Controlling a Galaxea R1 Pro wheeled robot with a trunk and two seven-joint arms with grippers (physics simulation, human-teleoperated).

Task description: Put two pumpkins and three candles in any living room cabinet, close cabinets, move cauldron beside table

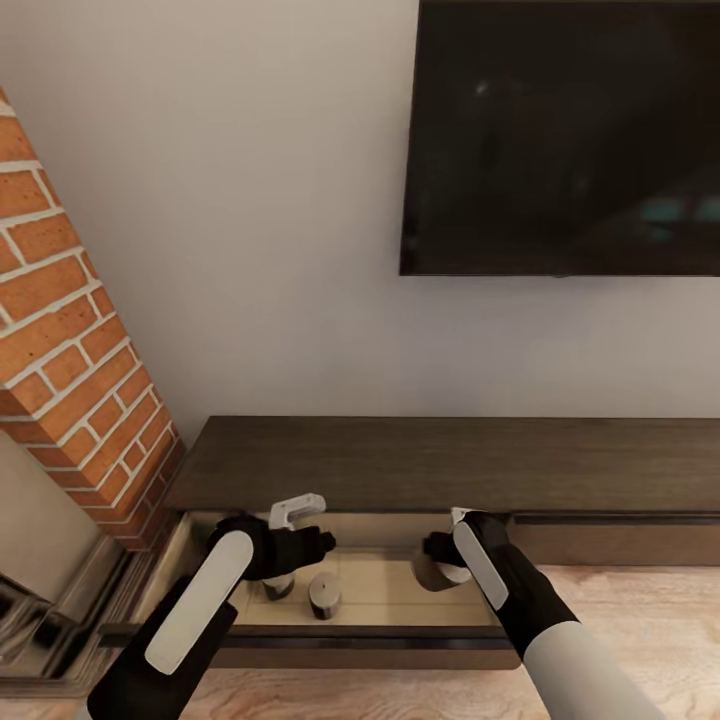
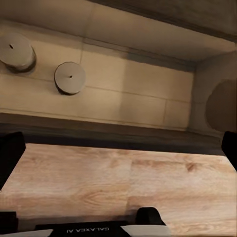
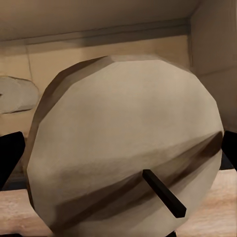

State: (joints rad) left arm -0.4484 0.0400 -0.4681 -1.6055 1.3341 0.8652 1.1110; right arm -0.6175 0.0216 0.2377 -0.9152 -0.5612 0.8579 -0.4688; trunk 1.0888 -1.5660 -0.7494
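Your left gripper (image 1: 300, 545) hangs over the left part of the open drawer (image 1: 400, 590) of the cabinet (image 1: 450, 465); its jaws stand wide, with only floor planks and the drawer between the dark fingertips (image 2: 11, 157) in the left wrist view. The fingers themselves are cut off at both edges of that view, and from the head camera the gripper body hides most of the candle beneath it.

The cabinet is the long, low, dark-brown unit against the pale wall, with the brick fireplace (image 1: 70, 340) to its left and a dark wall screen (image 1: 560, 135) above its right half. Light wood floor (image 1: 640, 610) runs in front of it. The drawer is pulled out toward you and its inside is pale beige.

Inside that drawer, one candle (image 1: 279, 584) stands just under the left gripper, partly covered by it. A second candle (image 1: 323, 595) stands upright just to the right of it, apart from the gripper. The left wrist view shows both from above (image 2: 16, 51) (image 2: 69, 77), side by side and not touching.

Further right over the drawer, your right gripper (image 1: 445, 560) is closed around the third candle (image 1: 440, 572), held tilted with its wick end toward the wrist camera (image 3: 126, 148). Whether this candle touches the drawer floor cannot be told. The right fingertips (image 3: 10, 158) show only as dark slivers at the edges of the wrist view.
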